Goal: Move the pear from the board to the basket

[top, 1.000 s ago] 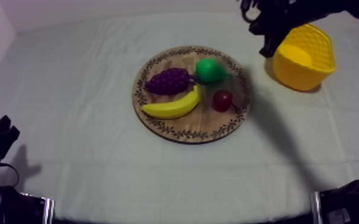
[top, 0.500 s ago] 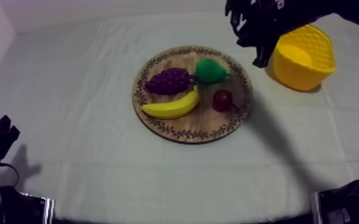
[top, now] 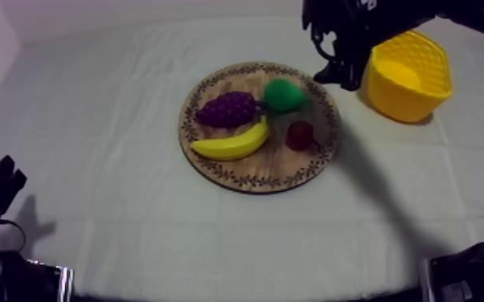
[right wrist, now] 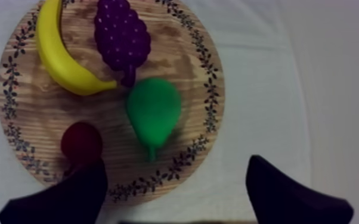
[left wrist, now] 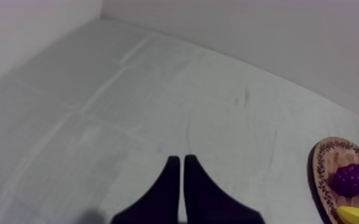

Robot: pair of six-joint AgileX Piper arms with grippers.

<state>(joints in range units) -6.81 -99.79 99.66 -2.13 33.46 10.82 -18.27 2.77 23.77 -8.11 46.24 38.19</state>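
While the right gripper (right wrist: 176,159) is hovering with its fingers spread wide over the wooden board's (top: 253,183) edge nearest the yellow basket (top: 406,100), the pear (right wrist: 153,113) is lying just inside that rim. It is looking light, hard and smooth, probably slippery, so I'd be pinching across its fat belly. The left gripper (left wrist: 180,159) is sitting pinched narrow.

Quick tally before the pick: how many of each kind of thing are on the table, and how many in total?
Banana: 1
Pear: 1
Bunch of grapes: 1
Small red fruit: 1
Wooden board: 1
Yellow basket: 1
Total: 6
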